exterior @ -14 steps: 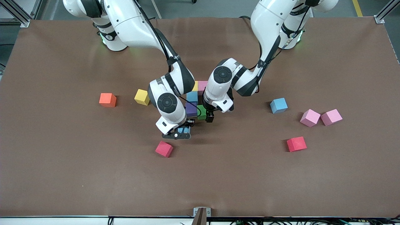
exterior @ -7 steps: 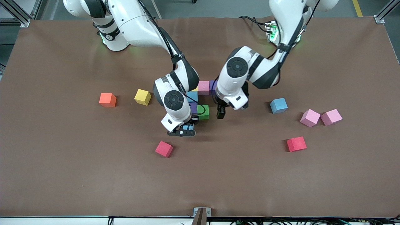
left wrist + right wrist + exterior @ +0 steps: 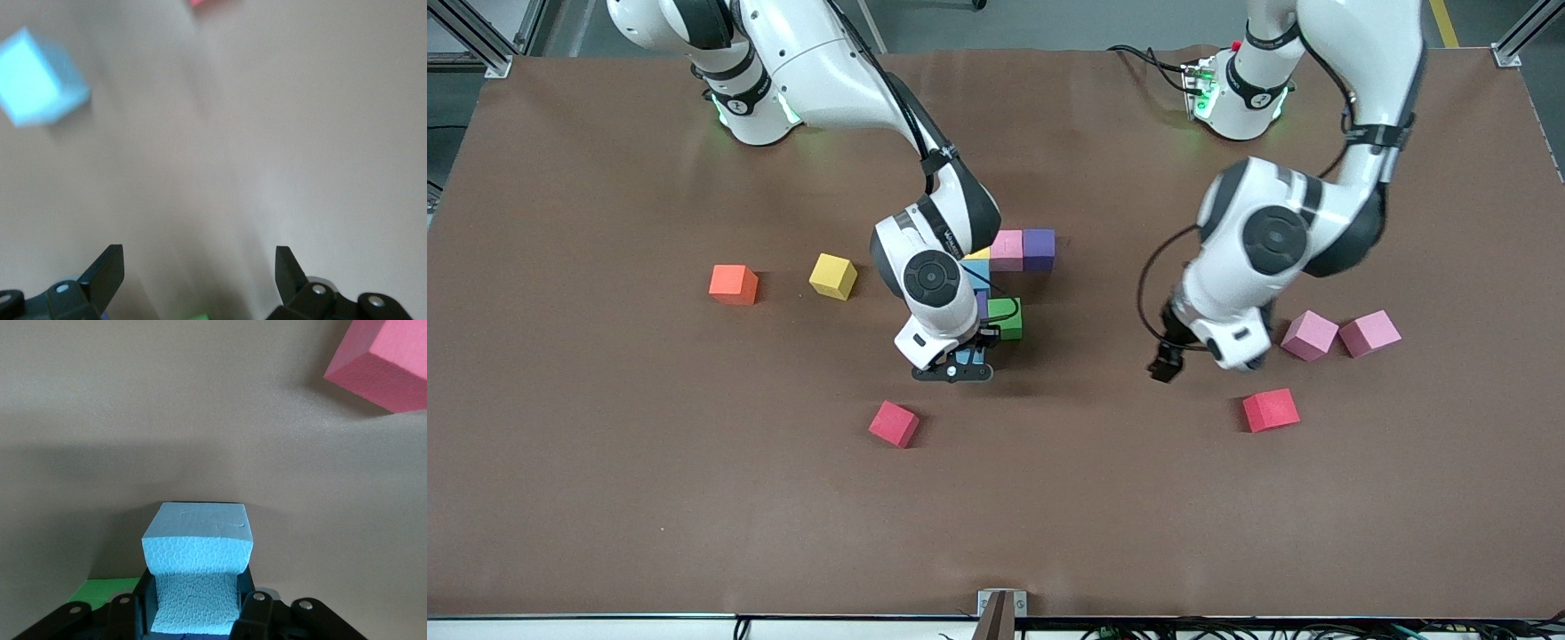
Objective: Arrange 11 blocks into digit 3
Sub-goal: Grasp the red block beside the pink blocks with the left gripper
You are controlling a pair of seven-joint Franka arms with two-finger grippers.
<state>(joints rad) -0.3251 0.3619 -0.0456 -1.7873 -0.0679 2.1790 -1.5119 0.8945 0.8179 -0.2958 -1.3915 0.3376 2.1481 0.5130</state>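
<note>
The right gripper [image 3: 953, 372] clamped a blue block [image 3: 197, 570] just above the table beside the green block [image 3: 1008, 317], where six blocks were grouped. The left gripper [image 3: 1163, 366], empty and spread, hung near the red block [image 3: 1270, 410]. Several lay scattered.

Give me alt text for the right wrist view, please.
The right gripper is shut on a light blue foam block just above the brown table. A corner of a green block shows beside the fingers, and a red block lies farther off on the table.
</note>
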